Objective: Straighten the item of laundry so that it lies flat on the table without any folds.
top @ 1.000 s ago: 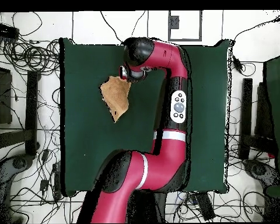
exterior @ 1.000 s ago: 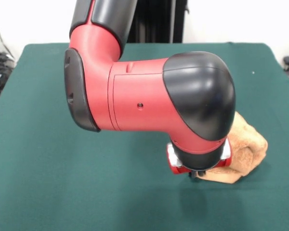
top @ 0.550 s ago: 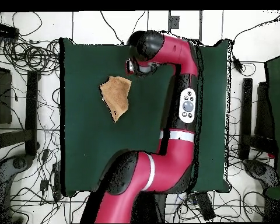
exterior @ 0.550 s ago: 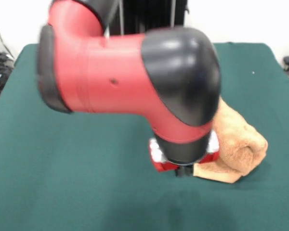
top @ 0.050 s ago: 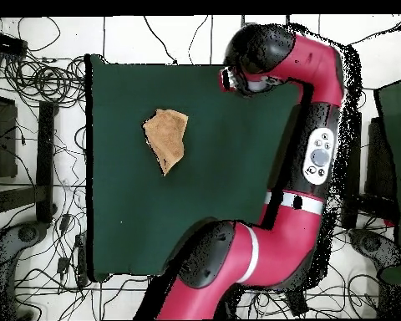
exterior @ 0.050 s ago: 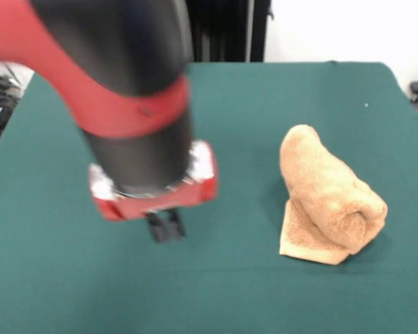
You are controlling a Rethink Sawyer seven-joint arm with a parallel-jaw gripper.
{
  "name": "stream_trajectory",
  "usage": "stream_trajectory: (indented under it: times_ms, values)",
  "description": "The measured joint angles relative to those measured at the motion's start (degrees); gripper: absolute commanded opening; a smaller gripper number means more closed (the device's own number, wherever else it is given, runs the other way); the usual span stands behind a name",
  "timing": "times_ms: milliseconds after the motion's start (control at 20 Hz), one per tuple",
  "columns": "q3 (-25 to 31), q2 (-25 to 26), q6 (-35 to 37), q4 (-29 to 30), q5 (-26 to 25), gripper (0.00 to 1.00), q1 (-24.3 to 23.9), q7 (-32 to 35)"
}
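The item of laundry is a tan fluffy towel, bunched into a rolled hump on the right of the dark green table, with a flat hemmed corner sticking out at its front. My gripper hovers over the table well to the left of the towel, blurred by motion, and nothing hangs from it. From overhead the towel lies folded toward the table's upper left. The gripper sits to its upper right, near the table's top edge, mostly under the arm's wrist.
The red and black arm arches over the table's right side in the overhead view. Cables and stands crowd the floor around the table.
The gripper has drawn away from the towel's edge and swung fast across the table, leaving the towel bunched where it lay. The towel has not moved.
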Motion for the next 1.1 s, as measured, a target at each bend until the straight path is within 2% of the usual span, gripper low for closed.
stream_trajectory:
  times_ms: [450, 1100]
  values:
    - [-0.11, -1.43, -0.16, -0.05, -0.55, 0.00, -1.00, -1.49]
    - [0.24, 3.09, -6.07, 0.04, -1.16, 0.00, 1.06, -1.49]
